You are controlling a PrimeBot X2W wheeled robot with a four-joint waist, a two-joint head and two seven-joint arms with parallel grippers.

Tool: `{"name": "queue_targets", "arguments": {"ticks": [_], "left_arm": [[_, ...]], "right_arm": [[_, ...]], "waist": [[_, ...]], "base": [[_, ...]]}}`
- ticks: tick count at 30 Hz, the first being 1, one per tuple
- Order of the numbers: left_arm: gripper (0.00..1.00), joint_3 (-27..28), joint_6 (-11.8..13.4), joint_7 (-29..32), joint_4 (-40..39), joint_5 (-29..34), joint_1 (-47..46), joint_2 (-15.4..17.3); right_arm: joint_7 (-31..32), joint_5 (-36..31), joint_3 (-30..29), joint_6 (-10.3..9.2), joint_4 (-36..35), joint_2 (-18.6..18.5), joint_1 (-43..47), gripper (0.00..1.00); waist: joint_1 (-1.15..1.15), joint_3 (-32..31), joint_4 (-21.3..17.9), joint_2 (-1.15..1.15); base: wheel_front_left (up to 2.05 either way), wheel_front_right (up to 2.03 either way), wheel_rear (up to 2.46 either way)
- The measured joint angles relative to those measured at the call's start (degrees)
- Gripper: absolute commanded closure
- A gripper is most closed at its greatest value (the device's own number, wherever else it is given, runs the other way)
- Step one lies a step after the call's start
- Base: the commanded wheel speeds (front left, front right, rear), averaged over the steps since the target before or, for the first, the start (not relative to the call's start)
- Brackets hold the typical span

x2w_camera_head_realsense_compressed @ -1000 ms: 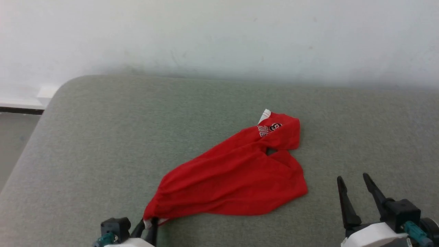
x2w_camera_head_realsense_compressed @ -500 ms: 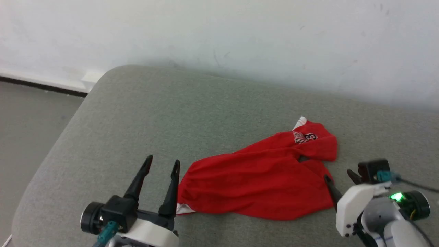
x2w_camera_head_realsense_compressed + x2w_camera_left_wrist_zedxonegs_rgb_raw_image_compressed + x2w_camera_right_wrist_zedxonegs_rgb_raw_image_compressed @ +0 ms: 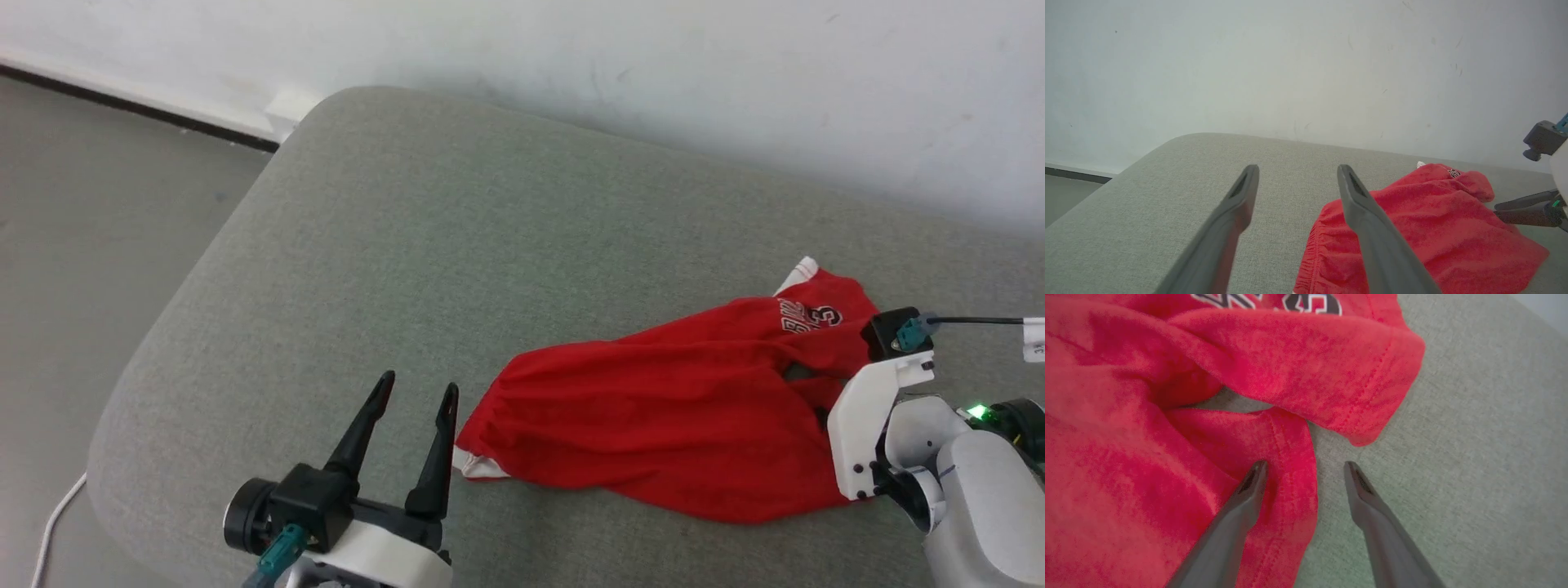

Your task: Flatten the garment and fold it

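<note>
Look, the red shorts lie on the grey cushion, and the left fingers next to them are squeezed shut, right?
Not quite. The left fingers are open, spread apart with nothing between them; the left wrist view shows it. The rest is right: the red shorts lie on the grey cushion, with those fingers next to them.

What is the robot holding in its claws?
Nothing. The left claw stands open beside one end of the shorts. The right claw is open too, straddling a hem edge without pinching it.
</note>
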Motion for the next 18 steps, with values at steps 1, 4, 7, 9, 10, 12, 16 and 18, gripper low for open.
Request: {"name": "queue_targets", "arguments": {"ticks": [1,4,7,9,10,12,16,18], "left_arm": [[0.0,0.07,-0.02,0.0,0.1,0.03,-0.05,-0.15],[0.0,0.53,-0.55,0.0,0.47,0.42,-0.07,-0.63],[0.0,1.08,-0.99,0.0,0.99,0.53,-0.07,-1.0],[0.0,1.33,-1.2,0.0,1.42,0.77,-0.04,-1.14],[0.0,1.49,-1.43,0.0,1.58,0.92,-0.02,-1.16],[0.0,1.78,-1.54,0.0,1.86,0.94,0.07,-1.22],[0.0,2.52,-1.96,0.0,2.29,1.41,1.06,-1.25],[0.0,3.1,-1.98,0.0,2.4,1.52,2.31,-1.25]], "right_arm": [[-0.01,0.25,0.62,-0.01,0.82,-0.1,-0.34,0.0],[-0.04,1.99,2.81,-0.09,2.81,-0.53,-1.81,0.0],[-0.36,3.81,5.13,-0.32,4.05,-1.58,-2.36,0.57],[-1.37,4.48,6.46,-0.32,4.57,-2.19,-2.34,1.0],[-2.13,4.82,6.98,-0.29,4.79,-2.25,-2.24,1.0],[-4.02,5.72,7.22,-0.14,5.09,-2.0,-1.56,1.0],[-8.49,7.13,6.37,-0.12,3.27,-2.03,2.17,1.0],[-10.46,6.82,5.33,-0.07,0.96,-2.42,5.05,1.0]], "waist": [[0.0,0.32,0.39,0.0],[0.0,1.03,1.38,0.0],[0.0,1.25,1.87,0.0],[-0.01,0.96,1.86,0.0],[0.0,0.72,1.79,0.0],[0.0,0.07,1.53,0.0],[0.0,-1.84,0.42,0.0],[-0.01,-2.9,-0.41,0.0]], "base": [[0.0,0.0,0.0],[0.0,0.0,0.0],[0.0,0.0,0.0],[0.0,0.0,0.0],[0.0,0.0,0.0],[0.0,0.0,0.0],[0.0,0.0,0.0],[0.0,0.0,0.0]]}}
